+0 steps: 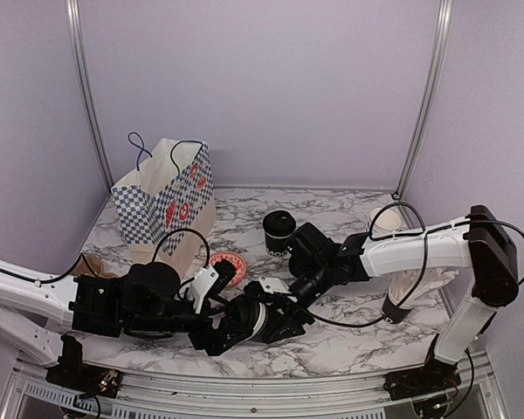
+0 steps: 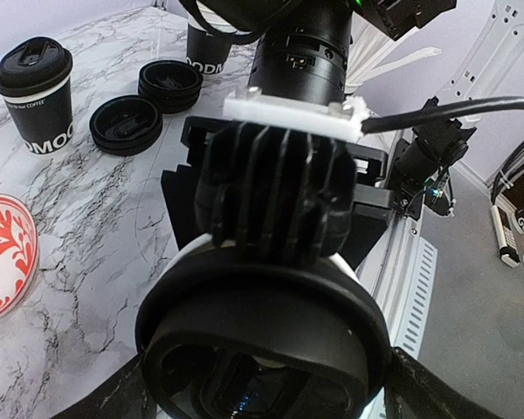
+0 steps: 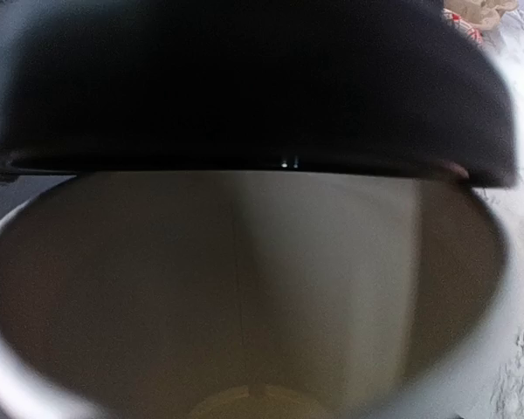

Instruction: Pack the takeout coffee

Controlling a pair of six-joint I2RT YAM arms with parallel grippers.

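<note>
Currently the small black paper cup with a cream inside [image 3: 244,288] is held up between my claws over the middle of the bench's [image 1: 358,349] near edge, its long axis well tilted by my judgement. The round black plastic lid [image 2: 262,323] lies tilted over its rim, not seated. It is empty, so light. The thin wall would crush, so I'd hold it gently at mid-wall. I cannot tell whether the left claw [image 1: 244,325] or right claw [image 1: 281,314] is clamped.
</note>
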